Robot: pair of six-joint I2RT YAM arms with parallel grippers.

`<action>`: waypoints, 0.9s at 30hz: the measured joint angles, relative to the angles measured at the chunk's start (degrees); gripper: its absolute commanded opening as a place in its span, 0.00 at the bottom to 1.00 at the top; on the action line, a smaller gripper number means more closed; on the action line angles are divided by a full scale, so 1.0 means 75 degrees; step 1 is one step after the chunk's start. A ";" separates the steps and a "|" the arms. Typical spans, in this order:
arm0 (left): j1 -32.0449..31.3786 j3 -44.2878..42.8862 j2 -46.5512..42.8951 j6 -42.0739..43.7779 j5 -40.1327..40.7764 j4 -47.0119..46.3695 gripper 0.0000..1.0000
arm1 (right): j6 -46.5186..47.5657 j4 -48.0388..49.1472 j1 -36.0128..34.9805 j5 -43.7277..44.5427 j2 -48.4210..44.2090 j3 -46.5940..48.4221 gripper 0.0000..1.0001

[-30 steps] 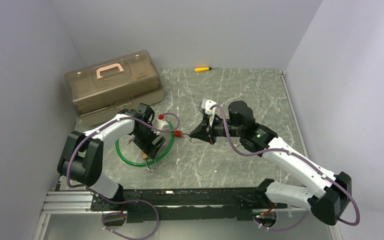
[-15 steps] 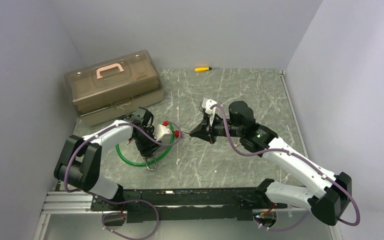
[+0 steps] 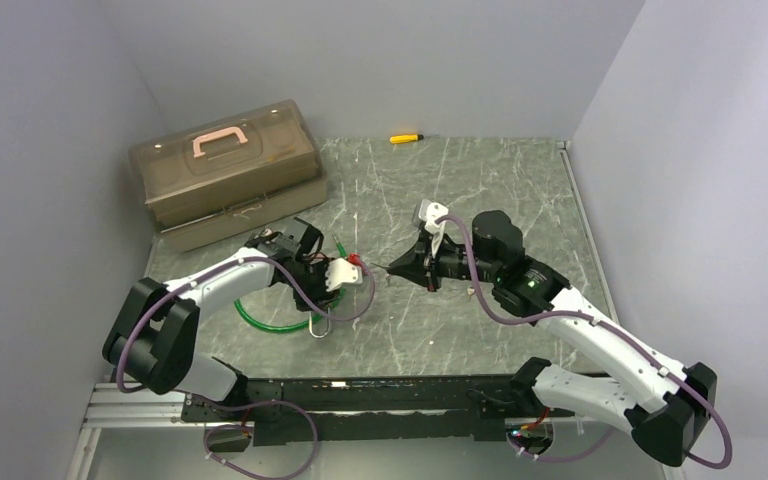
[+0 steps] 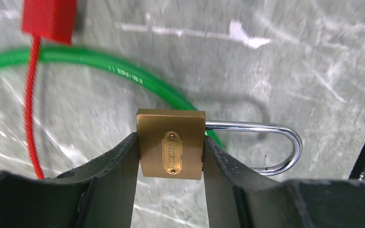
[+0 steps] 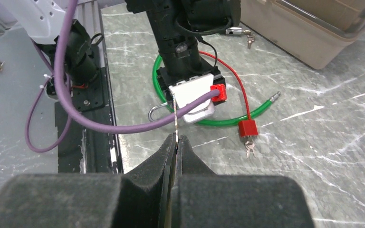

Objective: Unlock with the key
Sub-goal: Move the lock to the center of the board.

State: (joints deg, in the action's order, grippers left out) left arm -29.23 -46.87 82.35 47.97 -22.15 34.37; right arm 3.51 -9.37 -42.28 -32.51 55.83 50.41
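We hold the one brass padlock point(image 4: 171, 156) by its sides in the left gripper point(image 4: 171, 142), at the centre of the left wrist view, its long axis level and the shackle pointing right. Our right gripper point(image 5: 176, 142) pinches the single key point(image 5: 176, 116), its blade pointing up-frame toward the left wrist. One green cable point(image 5: 228, 118) and one red padlock point(image 5: 247, 127) lie nearby. Bare table point(image 3: 520, 190) spreads to the upper right of the top view.

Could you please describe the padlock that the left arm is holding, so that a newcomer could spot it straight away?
Find the brown toolbox at the table's far left; in front of it lies a green cable loop. Over that loop the left gripper clamps a padlock between its fingers. Its body is plain brass with a silver shackle, unlike the red padlock nearby.
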 measured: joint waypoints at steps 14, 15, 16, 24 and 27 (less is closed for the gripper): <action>-0.1743 0.0032 0.0411 0.1760 0.0306 -0.0947 0.44 | -0.0274 -0.0009 0.0029 0.1137 -0.0997 -0.0565 0.00; -0.1798 0.0134 0.0478 0.1932 0.0414 -0.1102 0.48 | -0.0289 -0.0015 0.0035 0.1230 -0.1058 -0.0577 0.00; -0.1830 0.0175 0.0498 0.2031 0.0481 -0.1177 0.55 | -0.0303 -0.0009 0.0035 0.1343 -0.1113 -0.0577 0.00; -0.1923 0.0198 0.0472 0.2154 0.1259 -0.2005 0.99 | -0.0353 -0.0009 0.0052 0.1816 -0.1352 -0.0577 0.00; -0.1813 -0.0041 0.0364 0.1463 0.1545 -0.1588 0.99 | -0.0356 -0.0009 0.0058 0.1871 -0.1338 -0.0577 0.00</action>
State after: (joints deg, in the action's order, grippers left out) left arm -42.83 -47.18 85.08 58.94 -10.57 22.46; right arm 0.84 -9.43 -41.85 -18.48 45.80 46.09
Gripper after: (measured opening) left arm 0.992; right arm 0.011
